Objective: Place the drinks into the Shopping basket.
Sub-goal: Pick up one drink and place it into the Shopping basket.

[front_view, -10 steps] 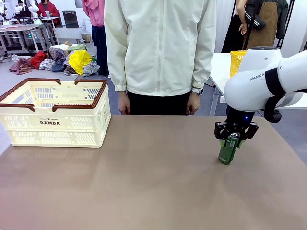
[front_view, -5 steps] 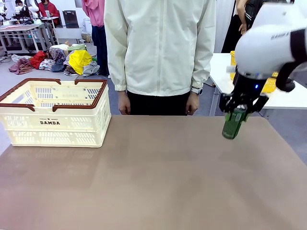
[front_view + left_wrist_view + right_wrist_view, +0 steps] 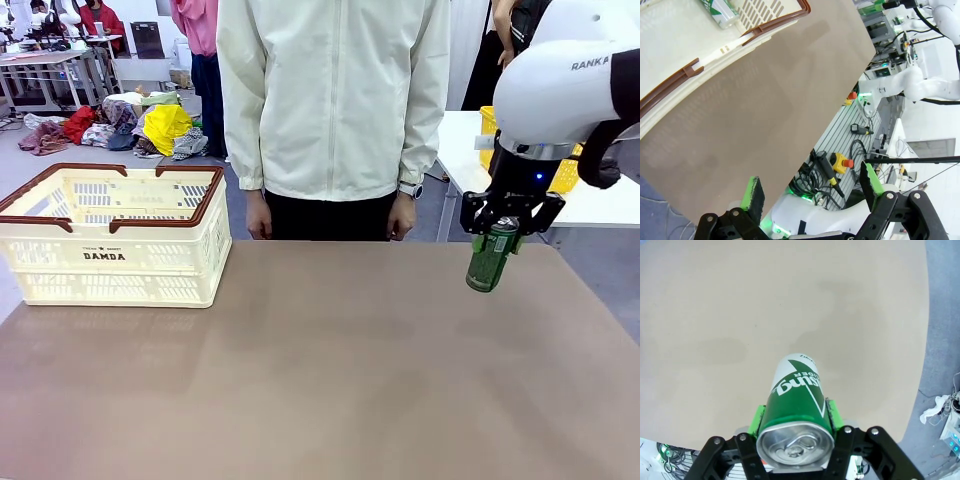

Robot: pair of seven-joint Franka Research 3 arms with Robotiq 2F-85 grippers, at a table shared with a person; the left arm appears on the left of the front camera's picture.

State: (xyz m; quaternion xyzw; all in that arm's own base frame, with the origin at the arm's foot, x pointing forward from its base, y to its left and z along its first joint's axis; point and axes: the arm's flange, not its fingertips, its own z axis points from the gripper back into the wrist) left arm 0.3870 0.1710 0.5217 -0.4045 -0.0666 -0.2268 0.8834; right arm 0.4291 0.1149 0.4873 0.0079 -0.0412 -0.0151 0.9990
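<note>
Right end effector [image 3: 503, 228] is gripping a green drink can [image 3: 490, 262] by its upper part, jaws closed on either side of it. In the right wrist view the green pads [image 3: 757, 419] are pressing against the can's flanks, with the silver top facing the camera and the white lettering running down the body.

The can is hanging clear above the table [image 3: 300, 370], slightly tilted, over the right side near the far edge.

Shopping basket [image 3: 60, 270] is sitting at the table's far left corner, well apart from the held can.

Left end effector [image 3: 812, 189] is hovering with its jaws spread wide and nothing between them, looking down past the table's edge just beside the basket. A second can [image 3: 720, 11], green and white, is showing inside the basket at the top of that view.

A person [image 3: 335, 100] is standing at the far side of the table, arms hanging down, touching nothing
</note>
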